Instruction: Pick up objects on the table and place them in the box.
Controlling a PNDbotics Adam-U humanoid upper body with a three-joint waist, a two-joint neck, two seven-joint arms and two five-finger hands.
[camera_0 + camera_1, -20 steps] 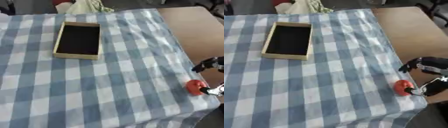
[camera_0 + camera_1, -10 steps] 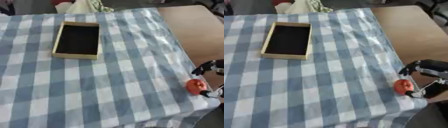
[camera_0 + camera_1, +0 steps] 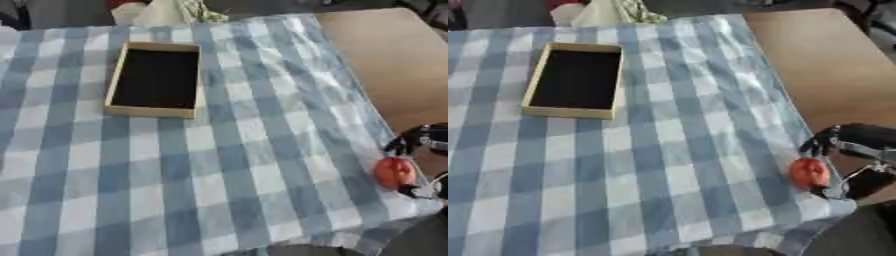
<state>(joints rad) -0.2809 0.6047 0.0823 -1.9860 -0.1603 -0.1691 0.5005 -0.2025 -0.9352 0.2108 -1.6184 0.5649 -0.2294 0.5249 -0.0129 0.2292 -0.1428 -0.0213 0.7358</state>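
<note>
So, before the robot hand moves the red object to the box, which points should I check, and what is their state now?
1. Right robot hand is at the red object: ok.
2. Fingers closed around the object: cannot tell; they sit above and below it.
3. Object lifted off the checked cloth: cannot tell.
4. Box open, nothing seen inside: ok.
5. Cloth between object and box free of other items: ok.
6. Left robot hand out of the way: ok, not in view.
</note>
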